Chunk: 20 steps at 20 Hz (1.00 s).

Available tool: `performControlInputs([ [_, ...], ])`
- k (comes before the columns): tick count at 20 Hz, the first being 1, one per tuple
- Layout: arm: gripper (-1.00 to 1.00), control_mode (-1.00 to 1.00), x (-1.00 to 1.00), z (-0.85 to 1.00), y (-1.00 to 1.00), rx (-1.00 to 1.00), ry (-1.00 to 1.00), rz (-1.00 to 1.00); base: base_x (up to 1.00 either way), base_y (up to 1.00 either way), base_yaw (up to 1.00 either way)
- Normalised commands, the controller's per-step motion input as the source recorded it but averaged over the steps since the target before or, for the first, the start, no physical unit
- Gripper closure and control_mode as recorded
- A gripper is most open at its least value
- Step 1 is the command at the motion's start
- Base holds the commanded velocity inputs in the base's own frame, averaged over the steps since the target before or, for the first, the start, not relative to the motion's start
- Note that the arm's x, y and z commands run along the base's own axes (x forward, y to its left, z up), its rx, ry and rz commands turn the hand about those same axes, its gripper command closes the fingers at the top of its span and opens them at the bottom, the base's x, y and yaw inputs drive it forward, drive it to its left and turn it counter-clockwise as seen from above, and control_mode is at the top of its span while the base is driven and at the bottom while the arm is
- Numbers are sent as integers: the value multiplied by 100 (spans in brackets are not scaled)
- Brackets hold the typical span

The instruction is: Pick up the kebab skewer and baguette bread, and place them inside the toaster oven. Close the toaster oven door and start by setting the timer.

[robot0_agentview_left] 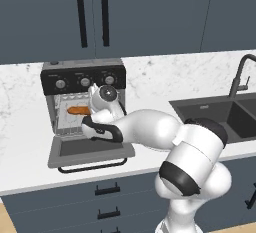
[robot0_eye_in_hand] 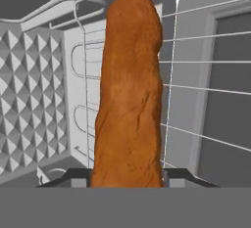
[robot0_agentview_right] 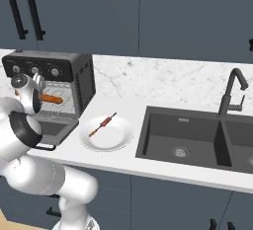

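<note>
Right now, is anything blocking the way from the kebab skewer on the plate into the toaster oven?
Nothing visible on the counter between them. The kebab skewer lies on the white plate beside the toaster oven, whose door is down. Inside, the baguette bread already lies on the rack, with the gripper around it at the opening.

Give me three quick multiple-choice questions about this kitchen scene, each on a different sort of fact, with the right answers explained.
1. Where is the kebab skewer?
A. On the white plate
B. In the sink
C. Inside the oven

2. How many round knobs are on the toaster oven panel?
A. One
B. Three
C. Five

3. What state is the toaster oven door in?
A. Shut
B. Dropped open
C. Removed

Answers: 1 A, the skewer lies across the plate beside the oven. 2 B, three silver knobs sit in a row on the black panel. 3 B, the door lies flat in front, and the baguette bread shows inside the oven.
</note>
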Motion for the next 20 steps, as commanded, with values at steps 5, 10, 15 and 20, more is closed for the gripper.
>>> performControlInputs([
  [5, -100, -100, 0, 0, -5, 0, 0, 0, 0, 0, 0],
  [10, -100, -100, 0, 5, -9, 0, 1, 0, 0, 0, 0],
  [15, -100, -100, -13, 50, -17, 0, 1, 3, 0, 0, 0],
  [20, -100, -100, -6, 33, -31, 0, 2, 3, 0, 0, 0],
])
